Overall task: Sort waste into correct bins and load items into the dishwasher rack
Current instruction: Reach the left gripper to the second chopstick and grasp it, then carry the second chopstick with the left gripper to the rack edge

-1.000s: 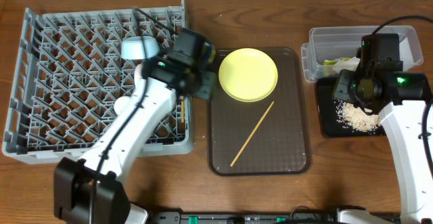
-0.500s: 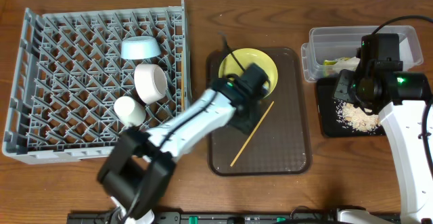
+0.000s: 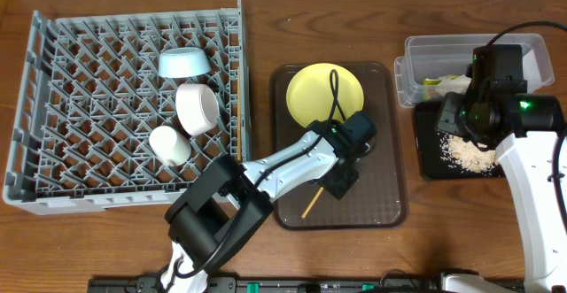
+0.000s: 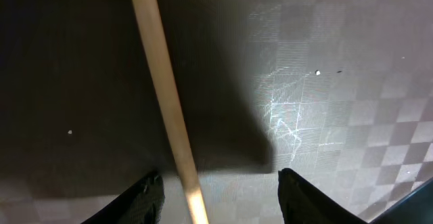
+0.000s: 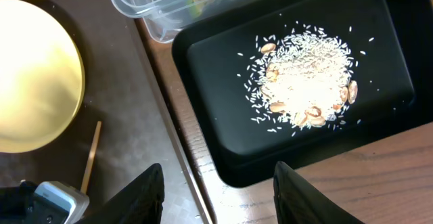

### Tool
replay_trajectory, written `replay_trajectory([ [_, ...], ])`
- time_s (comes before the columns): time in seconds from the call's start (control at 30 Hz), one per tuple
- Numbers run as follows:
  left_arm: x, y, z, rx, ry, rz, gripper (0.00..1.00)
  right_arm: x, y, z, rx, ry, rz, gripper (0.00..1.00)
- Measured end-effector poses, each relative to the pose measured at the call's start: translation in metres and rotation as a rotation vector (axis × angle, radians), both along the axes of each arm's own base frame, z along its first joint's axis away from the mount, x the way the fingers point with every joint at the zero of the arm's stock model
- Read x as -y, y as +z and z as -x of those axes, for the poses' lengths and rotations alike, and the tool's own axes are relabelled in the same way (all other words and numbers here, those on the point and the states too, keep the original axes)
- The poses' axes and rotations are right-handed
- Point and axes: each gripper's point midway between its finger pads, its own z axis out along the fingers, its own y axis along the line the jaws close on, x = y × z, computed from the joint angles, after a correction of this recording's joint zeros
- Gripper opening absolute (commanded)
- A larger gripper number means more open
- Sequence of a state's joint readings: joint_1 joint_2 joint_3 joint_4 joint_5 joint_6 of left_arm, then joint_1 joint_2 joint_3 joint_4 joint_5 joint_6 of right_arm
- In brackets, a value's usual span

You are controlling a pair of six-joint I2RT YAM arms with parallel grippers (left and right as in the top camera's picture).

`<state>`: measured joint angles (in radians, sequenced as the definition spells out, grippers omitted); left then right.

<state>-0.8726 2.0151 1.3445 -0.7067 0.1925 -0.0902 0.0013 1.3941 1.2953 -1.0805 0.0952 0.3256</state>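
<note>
Straddles chopstick (image 4: 164, 95) on brown tray (image 4: 338, 116) with left tool (image 4: 220, 187) spread wide; leaves it ungripped, nearer one fingertip.

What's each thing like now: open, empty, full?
Yellow plate: empty.
Chopstick: flat on brown tray.
Left end effector: open, straddling chopstick.
Right end effector: open, empty.
Black tray: holds rice.
Clear tub: holds snack packet.
White bowl: in rack.
Light-blue bowl: in rack.
Cream cup: in rack.
</note>
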Motion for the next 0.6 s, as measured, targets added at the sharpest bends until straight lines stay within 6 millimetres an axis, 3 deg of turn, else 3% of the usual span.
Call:
replay_trajectory([
  [0.03, 0.0000, 0.0000, -0.0001, 0.000, 0.000, 0.000, 0.56, 0.0000, 0.0000, 0.0000, 0.000, 0.000, 0.000, 0.50],
  [0.2, -0.0014, -0.0007, -0.0014, 0.007, 0.006, -0.008, 0.32, 0.0000, 0.0000, 0.0000, 0.000, 0.000, 0.000, 0.50],
  [0.3, -0.0030, -0.0017, -0.0017, 0.007, 0.010, -0.016, 0.23, 0.0000, 0.0000, 0.0000, 0.000, 0.000, 0.000, 0.50],
  [0.5, -0.0047, -0.0023, -0.0001, 0.000, 0.011, -0.023, 0.08, 0.0000, 0.0000, 0.0001, 0.000, 0.000, 0.000, 0.50],
  [0.6, -0.0072, -0.0014, 0.0021, -0.011, 0.009, -0.035, 0.06, 0.0000, -0.0001, 0.0002, -0.001, 0.000, 0.000, 0.50],
])
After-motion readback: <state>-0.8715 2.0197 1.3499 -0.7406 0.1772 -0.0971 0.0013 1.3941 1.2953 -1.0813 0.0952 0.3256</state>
